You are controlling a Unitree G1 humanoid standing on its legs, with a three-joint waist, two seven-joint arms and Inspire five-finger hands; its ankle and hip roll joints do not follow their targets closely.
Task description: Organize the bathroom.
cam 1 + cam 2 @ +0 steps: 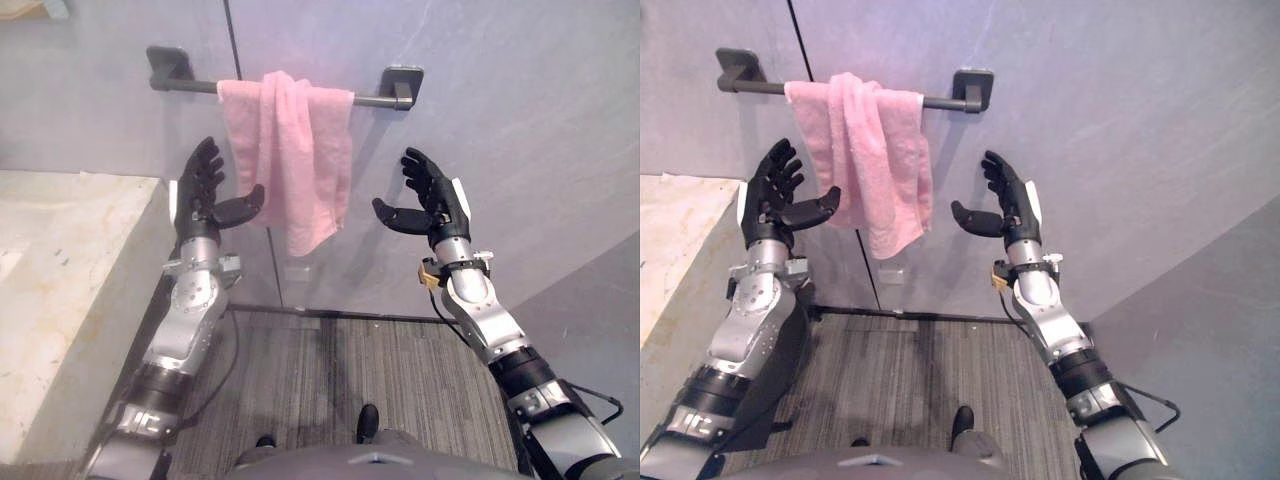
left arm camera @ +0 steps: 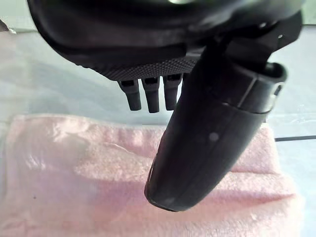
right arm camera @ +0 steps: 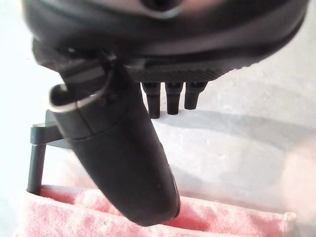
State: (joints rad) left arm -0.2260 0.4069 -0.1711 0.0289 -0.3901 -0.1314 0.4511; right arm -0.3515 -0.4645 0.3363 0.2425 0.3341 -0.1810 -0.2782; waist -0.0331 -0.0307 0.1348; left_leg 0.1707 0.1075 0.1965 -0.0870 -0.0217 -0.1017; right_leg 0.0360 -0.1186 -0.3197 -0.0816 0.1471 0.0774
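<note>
A pink towel (image 1: 292, 160) hangs bunched over a dark towel bar (image 1: 370, 99) fixed to the grey wall. My left hand (image 1: 205, 185) is raised to the towel's left, open, its thumb reaching toward the cloth's edge. My right hand (image 1: 432, 192) is raised to the towel's right, open, with a gap between it and the cloth. The left wrist view shows the towel (image 2: 74, 168) past the straight fingers (image 2: 150, 96). From the right wrist, the bar's end bracket (image 3: 39, 143) and the towel (image 3: 222, 219) appear beyond the thumb (image 3: 123, 163).
A pale stone counter (image 1: 60, 290) stands at the left, close beside my left arm. The floor (image 1: 350, 380) below is grey striped carpet. A dark vertical seam (image 1: 232, 40) runs down the wall behind the towel.
</note>
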